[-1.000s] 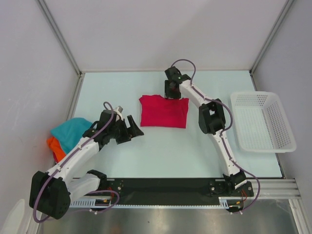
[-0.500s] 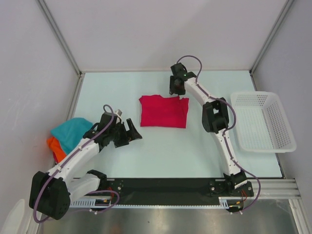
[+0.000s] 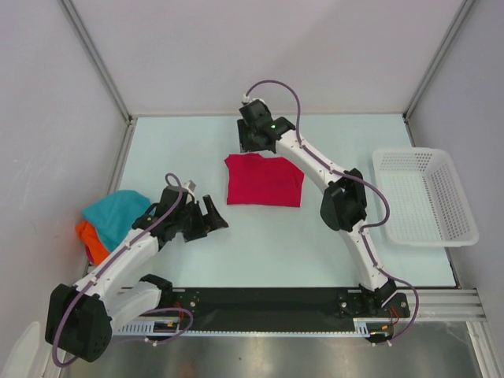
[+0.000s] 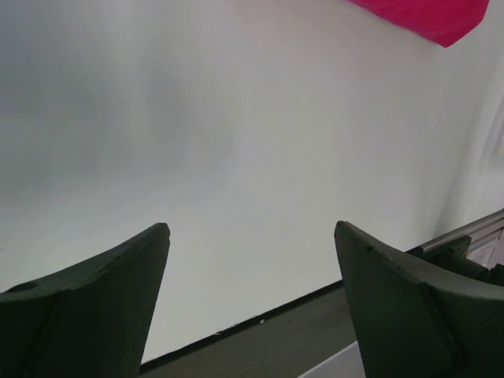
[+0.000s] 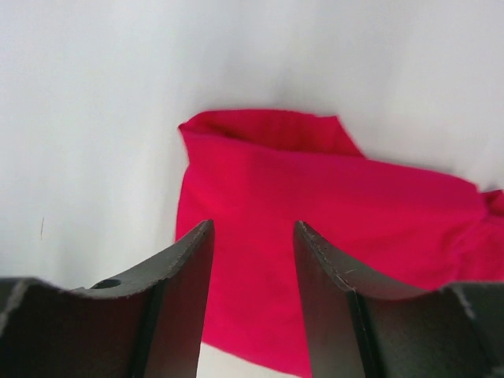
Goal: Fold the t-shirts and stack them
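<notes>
The crimson-pink t-shirt (image 3: 264, 179) lies folded into a rectangle at mid-table. My right gripper (image 3: 250, 143) hovers at its far left corner, open. In the right wrist view the shirt (image 5: 339, 197) fills the space beyond the parted fingers (image 5: 253, 230), and nothing is pinched between them. A teal-blue t-shirt (image 3: 115, 213) is bunched on top of an orange t-shirt (image 3: 92, 240) at the table's left edge. My left gripper (image 3: 214, 214) stands wide open and empty over bare table to the near left of the crimson shirt. Only a corner of that shirt (image 4: 441, 16) shows in the left wrist view.
A white mesh basket (image 3: 425, 197) sits at the right edge of the table. Enclosure walls and metal posts ring the table. The dark strip of the near table edge (image 4: 299, 331) shows just beyond my left gripper (image 4: 252, 230).
My right gripper has swung left along the crimson shirt's far edge, from its right corner to its left corner. The left gripper has hardly moved.
</notes>
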Available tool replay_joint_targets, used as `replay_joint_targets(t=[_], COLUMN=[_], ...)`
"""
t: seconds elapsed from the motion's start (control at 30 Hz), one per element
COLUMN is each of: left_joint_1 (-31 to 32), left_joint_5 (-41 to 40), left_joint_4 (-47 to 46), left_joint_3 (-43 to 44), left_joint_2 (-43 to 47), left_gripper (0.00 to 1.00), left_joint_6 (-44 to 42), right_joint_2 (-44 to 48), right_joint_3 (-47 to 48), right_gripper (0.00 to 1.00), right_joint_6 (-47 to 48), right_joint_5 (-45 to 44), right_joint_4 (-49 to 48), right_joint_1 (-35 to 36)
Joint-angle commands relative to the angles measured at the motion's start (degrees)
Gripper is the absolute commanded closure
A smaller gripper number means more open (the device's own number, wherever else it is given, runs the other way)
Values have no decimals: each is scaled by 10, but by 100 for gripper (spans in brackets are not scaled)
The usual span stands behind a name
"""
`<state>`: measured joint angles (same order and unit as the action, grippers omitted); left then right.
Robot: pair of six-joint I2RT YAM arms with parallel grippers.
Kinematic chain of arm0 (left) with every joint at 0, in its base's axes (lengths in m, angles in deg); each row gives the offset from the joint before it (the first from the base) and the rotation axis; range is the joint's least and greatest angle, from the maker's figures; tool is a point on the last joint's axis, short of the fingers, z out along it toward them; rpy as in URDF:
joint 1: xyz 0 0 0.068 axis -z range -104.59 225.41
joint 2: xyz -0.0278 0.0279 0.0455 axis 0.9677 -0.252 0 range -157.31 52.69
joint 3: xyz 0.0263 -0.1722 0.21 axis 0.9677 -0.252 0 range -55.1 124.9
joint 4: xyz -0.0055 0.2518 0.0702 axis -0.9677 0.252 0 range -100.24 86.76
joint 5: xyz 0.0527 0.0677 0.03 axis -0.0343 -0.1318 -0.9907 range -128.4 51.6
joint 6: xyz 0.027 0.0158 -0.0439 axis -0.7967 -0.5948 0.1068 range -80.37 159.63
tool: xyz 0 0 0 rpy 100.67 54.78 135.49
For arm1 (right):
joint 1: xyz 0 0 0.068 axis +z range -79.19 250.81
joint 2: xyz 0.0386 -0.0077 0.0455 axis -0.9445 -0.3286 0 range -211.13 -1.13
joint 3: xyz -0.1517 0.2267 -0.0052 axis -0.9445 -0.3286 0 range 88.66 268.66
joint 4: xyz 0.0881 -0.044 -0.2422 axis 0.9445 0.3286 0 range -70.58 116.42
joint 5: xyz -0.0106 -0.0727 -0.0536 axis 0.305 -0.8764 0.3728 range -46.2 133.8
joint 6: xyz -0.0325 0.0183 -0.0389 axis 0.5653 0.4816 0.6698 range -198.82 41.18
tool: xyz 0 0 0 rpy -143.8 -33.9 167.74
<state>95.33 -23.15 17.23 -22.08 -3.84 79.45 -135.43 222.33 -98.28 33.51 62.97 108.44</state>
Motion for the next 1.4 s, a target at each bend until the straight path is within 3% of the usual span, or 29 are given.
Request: replay_joint_targets(t=[0.0,0.2,0.4,0.57,0.73,0.9,0.97,1.07,1.23,1.27,1.37], left_joint_1=[1,0,0,0,0,-1,0,-3,-26,-32,-67], left_joint_5=[0,5,0,0,-7,-43,-57,-49,-30,-9,68], left_joint_4=[-7,-5,5,1,-8,-24,-25,-57,-140,-175,-271], left_joint_3=[-13,-15,-8,-11,-1,43,64,96,139,142,124], left_joint_2=[25,27,25,14,-3,-52,-74,-115,-196,-225,-269], left_gripper=[9,9,9,9,9,8,1,0,0,0,0], left_joint_6=[-11,-11,-16,-15,-17,-31,-32,-22,14,32,98], right_joint_2=[13,-16,-67,-113,-90,-16,12,80,270,295,380], right_joint_3=[-44,-117,-103,-37,-22,-15,-10,-47,-244,-316,-410], right_gripper=[50,52,52,52,53,50,49,48,47,45,43], right_joint_6=[-8,-22,-6,2,2,5,6,4,-27,-35,-54], right_joint_5=[-4,-11,-27,-11,8,27,31,33,48,52,57], right_joint_4=[-7,-53,-60,-30,-19,-1,7,27,-21,-41,-50], right_joint_1=[19,25,6,-23,-31,-32,-32,-28,-12,-9,10])
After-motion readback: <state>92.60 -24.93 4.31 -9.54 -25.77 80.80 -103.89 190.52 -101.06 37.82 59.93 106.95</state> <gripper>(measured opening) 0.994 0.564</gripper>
